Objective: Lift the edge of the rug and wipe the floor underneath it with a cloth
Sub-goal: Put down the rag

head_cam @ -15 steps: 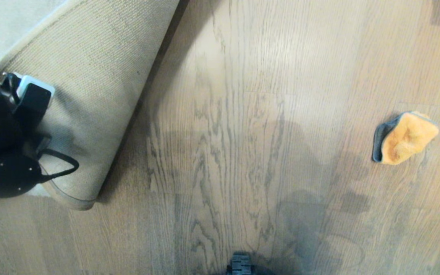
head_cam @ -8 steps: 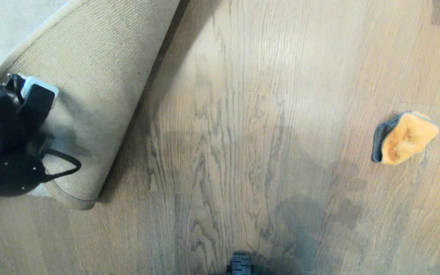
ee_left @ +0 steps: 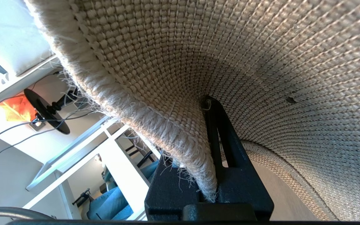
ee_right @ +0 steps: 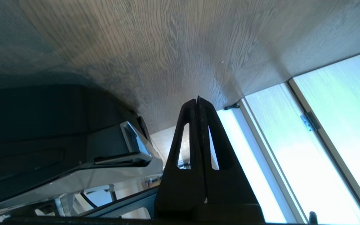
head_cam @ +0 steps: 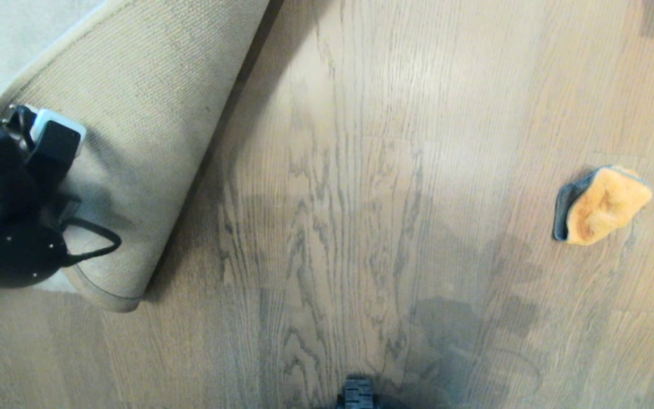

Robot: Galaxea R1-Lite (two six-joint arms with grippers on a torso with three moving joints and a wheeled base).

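Rug edge (ee_left: 180,140) feels stiff, heavy in my left gripper (ee_left: 212,187), clamped; right gripper (ee_right: 198,103) closed empty; soft cloth (head_cam: 602,204) lies on the floor.

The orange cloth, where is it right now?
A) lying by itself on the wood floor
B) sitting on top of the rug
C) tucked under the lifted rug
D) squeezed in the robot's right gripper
A: the orange cloth lies alone on the wood floor, far from the rug edge that the left gripper pinches up, and the right gripper is shut on nothing.
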